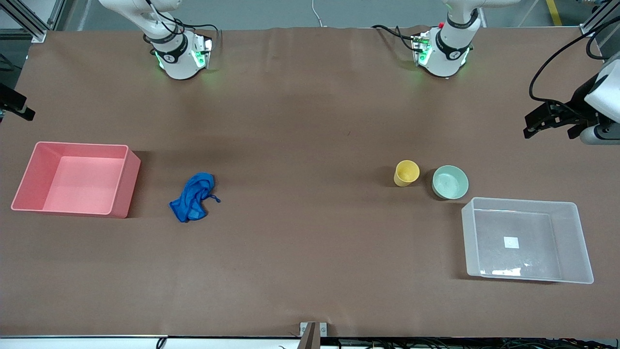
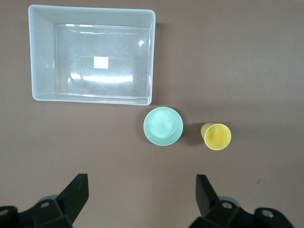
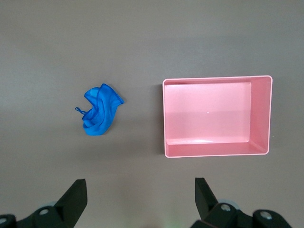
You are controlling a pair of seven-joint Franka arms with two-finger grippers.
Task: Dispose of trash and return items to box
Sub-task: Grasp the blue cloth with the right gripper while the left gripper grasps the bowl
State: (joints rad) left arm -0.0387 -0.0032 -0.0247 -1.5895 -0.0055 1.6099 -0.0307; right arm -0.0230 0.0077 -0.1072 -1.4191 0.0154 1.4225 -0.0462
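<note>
- The bench (image 1: 310, 121), covered in a brown sheet, carried everything in a loose row across its middle.
- The small bright blue soft cloth rag (image 1: 193, 198) lay crumpled toward the right arm's end of the bench, its thin string end trailing out on the side away from the pink bin.
- Near it, closer still to that end, sat the pink opaque rectangular plastic bin (image 1: 123, 182), with nothing in it.
- Toward the left arm's end, the small yellow plastic cup (image 1: 406, 173) stood upright, just beside the shallow mint-green round bowl (image 1: 450, 182) but apart from it.
- The translucent clear plastic rectangular tub (image 1: 574, 242) stood near the bowl, nearer to the front camera, holding nothing but the small white square label (image 1: 511, 242) on its bottom.
- The left gripper (image 2: 142, 192) hung high over the bare bench near the cup and bowl, its fingers (image 2: 205, 190) spread wide with nothing between them.
- The right gripper (image 3: 141, 194) hung high over the bench near the rag and the pink bin, fingers (image 3: 76, 194) likewise spread wide and holding nothing.
</note>
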